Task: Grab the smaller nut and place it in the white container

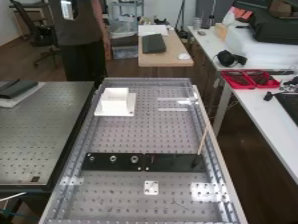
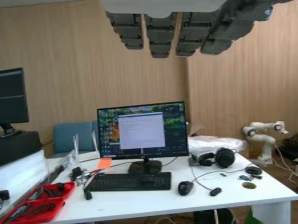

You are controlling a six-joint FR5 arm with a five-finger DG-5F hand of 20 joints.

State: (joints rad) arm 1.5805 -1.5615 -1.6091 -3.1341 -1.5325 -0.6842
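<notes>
Tabletop [image 1: 116,187]: perforated grey metal, running from the lower edge of the high view up to its middle, with a white square plate [image 1: 151,188] near the bottom.
Black bar [image 1: 102,166]: lay flat across the lower part of the frame, three round parts standing on it in a row.
Smaller nut [image 1: 91,158]: stood upon the bar at its left end, just outside the white container's job of holding it; not yet picked.
Larger nut [image 1: 113,159]: stood beside it, in the middle of the row.
Bearing [image 1: 134,159]: stood rightmost of the three.
White container [image 1: 115,106]: sat beyond the bar, upper left of the tabletop, on a flat white base; what it held, if anything, could not be told.
Red trays [image 1: 238,79]: lay farther off at the upper right, on a white side surface [image 1: 256,102], with dark small items inside.
Hand [image 2: 193,30]: open in the wrist view, fingers straight and slightly apart, holding nothing; beyond it stood a monitor [image 2: 142,131].
Step in hand: judged to be the start, before any approach to the nut.
Next move: called for bringing the hand over the bar's left end and pinching the smaller nut narrowly, since a wide grasp could have knocked the larger nut.Tabletop [image 1: 116,187]: perforated grey metal, running from the lower edge of the high view up to its middle, with a white square plate [image 1: 151,188] lying near the bottom of the frame.
Black bar [image 1: 102,166]: lay flat across the lower part of the frame, with three round metal parts in a row on it.
Smaller nut [image 1: 91,158]: stood on the bar near its left end, outside the container.
Larger nut [image 1: 113,159]: stood in the middle of the row.
Bearing [image 1: 134,159]: stood rightmost of the three.
Step in hand: judged to be the start, with the pick yet to be made.
Next move: called for bringing the hand over the bar's left end and pinching narrowly, since a wide grasp could have knocked the larger nut.
White container [image 1: 115,106]: sat beyond the bar, at the upper left of the tabletop, on a flat white base; whether it held anything could not be told.
Red trays [image 1: 238,79]: lay farther off at the upper right, on a white desk [image 1: 256,102], with small dark items inside.
Hand [image 2: 193,30]: well open in the wrist view, fingers straight and slightly apart, holding nothing.
Monitor [image 2: 142,131]: stood on the desk beyond the hand, before a wood-panelled wall [image 2: 60,65].
</notes>
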